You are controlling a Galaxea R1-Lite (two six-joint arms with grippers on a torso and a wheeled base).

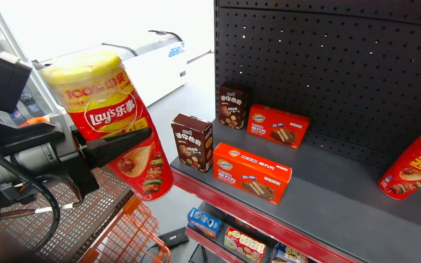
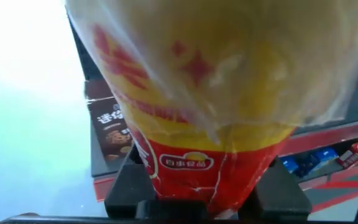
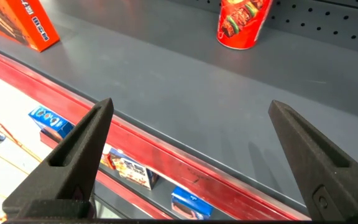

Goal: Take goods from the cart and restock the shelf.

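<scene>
From the robot's left side, the left arm (image 1: 31, 157) comes in with its black forearm lying roughly level. Cables (image 1: 46, 204) loop beneath it, and a boxy black camera housing (image 1: 2, 82) sits above the wrist. The left pincer (image 1: 137, 140) is clamped across the middle of a red and yellow crisps canister (image 1: 104, 109). It holds the canister at a tilt, lid end higher and base lower. One dark finger (image 1: 119, 144) lies across the canister's front. Seen from the left wrist, both fingers (image 2: 132, 186) press against its sides. The right pincer (image 3: 191, 109) has its two black, wedge-shaped fingers (image 3: 73, 165) spread wide apart and angled downward.
</scene>
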